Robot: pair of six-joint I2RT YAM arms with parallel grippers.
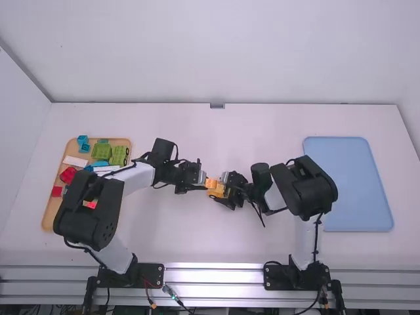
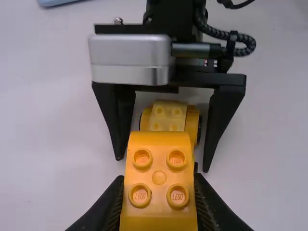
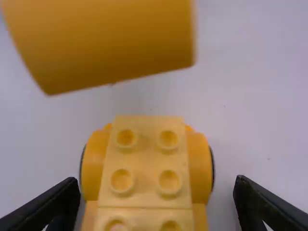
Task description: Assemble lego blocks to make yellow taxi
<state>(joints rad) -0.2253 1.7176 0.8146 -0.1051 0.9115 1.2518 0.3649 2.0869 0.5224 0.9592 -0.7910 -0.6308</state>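
Can't fully see upper yellow block [image 3: 103,41], blurry, cut off at R wrist view's top. Can't fully see wheeled base [image 3: 147,180], cut off at btm.

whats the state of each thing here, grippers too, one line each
Left gripper: shut on yellow four-stud brick
Yellow four-stud brick: held, not joined to wheeled base
Right gripper: open, fingers either side of wheeled base
Wheeled base: upright, visible studs bare
Wooden tray: holding blocks
Blue tray: flat on table
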